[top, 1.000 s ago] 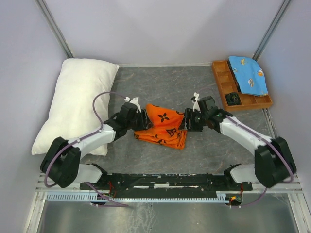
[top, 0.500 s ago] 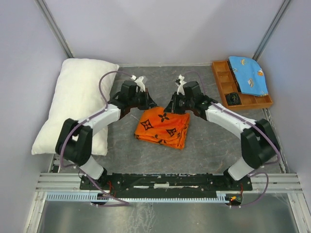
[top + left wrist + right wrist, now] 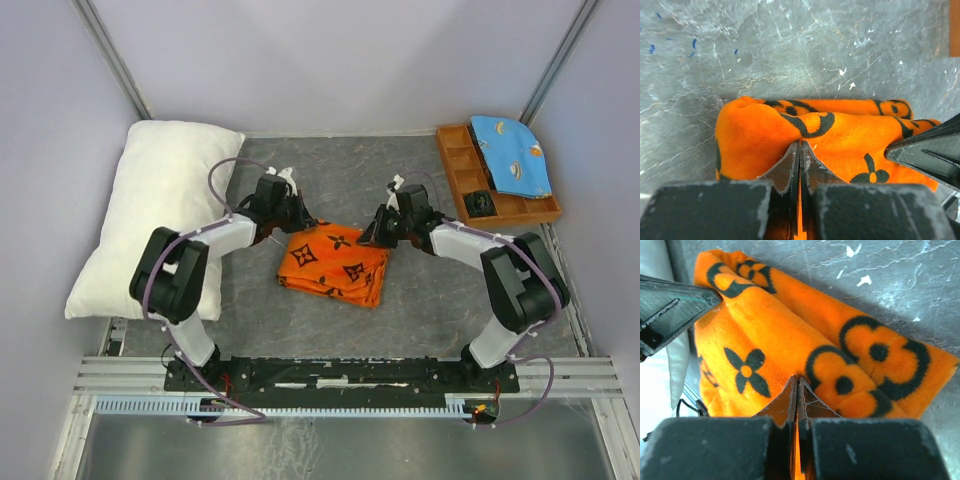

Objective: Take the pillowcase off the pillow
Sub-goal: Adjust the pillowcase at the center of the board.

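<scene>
The orange pillowcase (image 3: 335,262) with black flower motifs lies folded in the middle of the grey table, apart from the white pillow (image 3: 160,210) lying along the left wall. My left gripper (image 3: 305,218) is shut, its tips resting at the far left edge of the pillowcase (image 3: 765,135). My right gripper (image 3: 372,236) is shut too, at the far right edge of the pillowcase (image 3: 770,335). In each wrist view the jaws (image 3: 800,144) (image 3: 797,377) stand pressed together with orange fabric under the tips and nothing pinched that I can see.
A wooden compartment tray (image 3: 455,165) stands at the back right with a light-blue patterned cloth (image 3: 512,155) over it and a small black object (image 3: 482,203) in one compartment. Grey walls close in the left, far and right sides.
A second ago both grippers held the pillowcase bunched up between them. They let it go, it settled flat, and both jaws shut; the grippers now sit at its far edge.
</scene>
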Controlling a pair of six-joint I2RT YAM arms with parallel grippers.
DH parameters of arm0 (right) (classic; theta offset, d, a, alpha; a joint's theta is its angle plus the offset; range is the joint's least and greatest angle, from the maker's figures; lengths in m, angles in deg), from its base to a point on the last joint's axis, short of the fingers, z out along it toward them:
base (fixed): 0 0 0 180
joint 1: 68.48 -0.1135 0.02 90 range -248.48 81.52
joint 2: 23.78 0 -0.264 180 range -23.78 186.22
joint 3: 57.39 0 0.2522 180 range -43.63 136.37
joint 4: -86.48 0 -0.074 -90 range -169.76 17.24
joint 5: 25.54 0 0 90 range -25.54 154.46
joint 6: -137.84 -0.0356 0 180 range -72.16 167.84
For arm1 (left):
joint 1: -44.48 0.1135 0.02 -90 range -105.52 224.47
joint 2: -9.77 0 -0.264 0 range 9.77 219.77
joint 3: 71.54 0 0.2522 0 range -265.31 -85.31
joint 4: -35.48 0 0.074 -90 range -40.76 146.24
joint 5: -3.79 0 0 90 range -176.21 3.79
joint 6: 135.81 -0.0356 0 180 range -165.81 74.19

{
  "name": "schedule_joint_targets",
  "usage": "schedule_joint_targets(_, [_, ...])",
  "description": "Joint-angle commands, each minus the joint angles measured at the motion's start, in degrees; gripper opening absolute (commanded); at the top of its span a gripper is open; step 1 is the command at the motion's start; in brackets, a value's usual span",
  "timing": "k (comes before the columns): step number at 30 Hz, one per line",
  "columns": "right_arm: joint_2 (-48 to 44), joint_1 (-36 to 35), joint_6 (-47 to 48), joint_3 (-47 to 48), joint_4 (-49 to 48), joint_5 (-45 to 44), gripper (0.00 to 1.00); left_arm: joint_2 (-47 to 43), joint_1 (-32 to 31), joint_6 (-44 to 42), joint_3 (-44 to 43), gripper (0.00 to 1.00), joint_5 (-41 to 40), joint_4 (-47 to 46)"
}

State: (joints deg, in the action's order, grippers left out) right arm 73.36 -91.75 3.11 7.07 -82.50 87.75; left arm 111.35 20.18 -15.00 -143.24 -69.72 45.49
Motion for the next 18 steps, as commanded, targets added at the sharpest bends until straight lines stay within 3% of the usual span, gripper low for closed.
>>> schedule_joint_targets(1, [-9.0, -2.1, 3.5, 5.8, 5.3, -2.4, 0.02, -11.5, -1.2, -2.9, -4.8, 0.03, -5.5, 6.9])
schedule_joint_targets(6, [-13.7, -6.0, 7.2, 6.6, 8.7, -1.5, 0.02, -19.4, -2.8, -3.1, 1.2, 0.03, -2.5, 12.7])
schedule_joint_targets(12, [-12.3, -9.6, 8.6, -3.6, 6.7, 3.6, 0.02, -24.1, -5.9, 3.5, 16.8, 0.03, -3.5, 7.2])
schedule_joint_targets(18, [-14.9, -12.6, 14.5, -10.3, 16.7, 3.0, 0.02, -26.1, -9.0, 8.3, 25.0, 0.03, -4.9, 3.8])
